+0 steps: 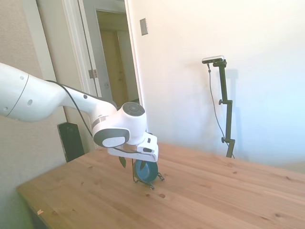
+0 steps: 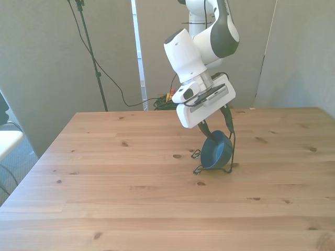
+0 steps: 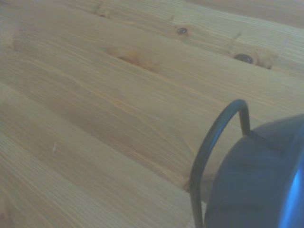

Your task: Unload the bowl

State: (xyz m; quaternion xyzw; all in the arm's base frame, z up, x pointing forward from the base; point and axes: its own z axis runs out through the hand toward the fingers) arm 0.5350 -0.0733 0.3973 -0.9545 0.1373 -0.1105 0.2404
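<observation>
The pincer (image 2: 215, 121) hangs low over the middle of the worktop (image 2: 131, 198), its 2 fingers spread apart and reaching down on either side of the bowl's upper rim; whether they touch it I cannot tell. The worktop is pale knotty pine. The bowl (image 2: 216, 151), small, dark blue and glossy inside, stands on edge in a thin black wire rack (image 2: 231, 149), its open face turned toward the front view's left. From the wrist, 1 bent wire of the rack (image 3: 209, 142) curves right against the bowl's blurred flank (image 3: 256, 180).

Risks, as I judge them: the rack looks light, so a lift that snags the rim on a wire could drag or tip it. A glossy, curved rim may also slip from a shallow or off-centre pinch and roll away.
</observation>
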